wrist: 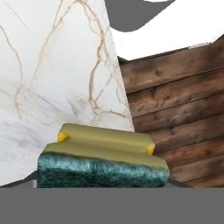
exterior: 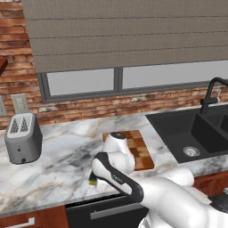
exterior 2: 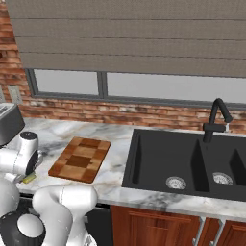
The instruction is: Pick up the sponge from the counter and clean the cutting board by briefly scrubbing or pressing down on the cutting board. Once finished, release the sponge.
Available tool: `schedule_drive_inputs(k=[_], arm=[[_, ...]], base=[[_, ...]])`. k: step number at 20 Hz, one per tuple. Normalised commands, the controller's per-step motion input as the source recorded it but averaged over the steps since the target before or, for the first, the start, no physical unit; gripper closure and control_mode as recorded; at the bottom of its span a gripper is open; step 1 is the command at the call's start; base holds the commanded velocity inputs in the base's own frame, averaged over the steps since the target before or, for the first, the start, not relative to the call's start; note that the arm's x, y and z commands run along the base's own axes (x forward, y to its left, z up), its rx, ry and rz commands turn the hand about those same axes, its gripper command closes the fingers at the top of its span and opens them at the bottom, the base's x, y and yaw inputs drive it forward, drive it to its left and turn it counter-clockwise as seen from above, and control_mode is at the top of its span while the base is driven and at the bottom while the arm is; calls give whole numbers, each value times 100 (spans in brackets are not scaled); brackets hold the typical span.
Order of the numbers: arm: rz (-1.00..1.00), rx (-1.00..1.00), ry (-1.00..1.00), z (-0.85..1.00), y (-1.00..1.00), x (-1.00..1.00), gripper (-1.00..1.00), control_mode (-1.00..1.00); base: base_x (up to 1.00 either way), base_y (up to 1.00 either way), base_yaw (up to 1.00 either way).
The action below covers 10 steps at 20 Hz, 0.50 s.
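The sponge (wrist: 103, 164), dark green over yellow, is held between my gripper's fingers and close to the camera in the hand view. Its corner peeks out below my wrist near the counter's front edge, sponge (exterior: 92, 181), sponge (exterior 2: 29, 178). My gripper (exterior: 99, 176) is down over it with the fingers hidden by the hand. The checkered cutting board (exterior: 139, 149), cutting board (exterior 2: 79, 159) lies flat just right of my hand, partly covered by the wrist in the left base view. The marble counter (wrist: 52, 65) ends beside the sponge.
A silver toaster (exterior: 23, 138) stands at the left of the counter, below a wall outlet (exterior: 19, 103). A black double sink (exterior 2: 192, 158) with a black faucet (exterior 2: 217, 120) takes up the right side. Brick wall and a window run behind.
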Motion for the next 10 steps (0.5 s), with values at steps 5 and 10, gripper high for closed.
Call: schedule_drive_inputs(k=[5, 10], arm=[[0, 0, 1, 2, 31, 49, 100, -100], [0, 0, 0, 0, 9, 62, 100, -100]], base=[[0, 0, 0], [0, 0, 0]])
